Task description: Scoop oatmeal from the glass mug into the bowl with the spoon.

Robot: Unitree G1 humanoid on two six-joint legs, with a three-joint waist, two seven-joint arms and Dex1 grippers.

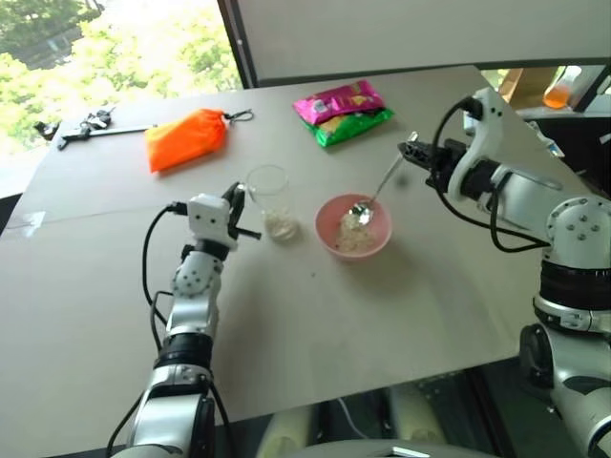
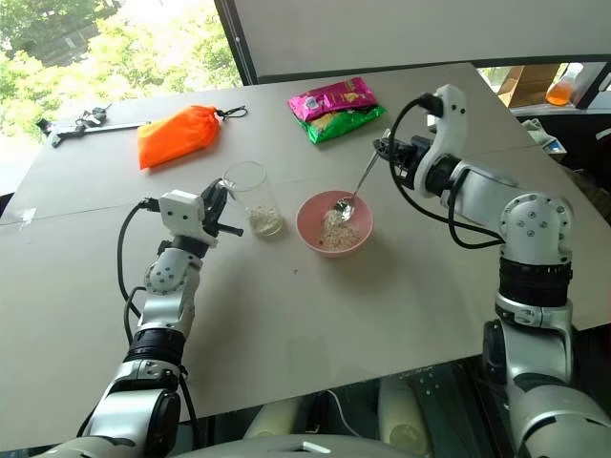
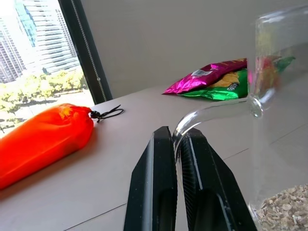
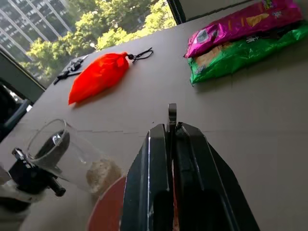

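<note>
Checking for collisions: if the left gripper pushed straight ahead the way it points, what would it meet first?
Most likely the glass mug itself: the left gripper is shut on its handle, with the mug's body just ahead. Depth is unclear.

Count of things sitting on the worktop (image 1: 401,315)

One glass mug (image 1: 268,196) is standing near the middle, one pink bowl (image 1: 353,227) is sitting just beside it at 3 o'clock, and one silver spoon (image 1: 378,188) is leaning into that bowl. Oatmeal is lying in two heaps: one in the mug's bottom (image 1: 281,225), one in the bowl (image 1: 357,239). One orange drawstring pouch (image 1: 185,138) is lying at 10 o'clock from the mug, two snack packets (one pink, one green) at 1 o'clock, and one dark metal tool (image 1: 81,128) at the far 10 o'clock corner. Two grippers are working here: left gripper (image 1: 237,212) and right gripper (image 1: 412,153).
</note>
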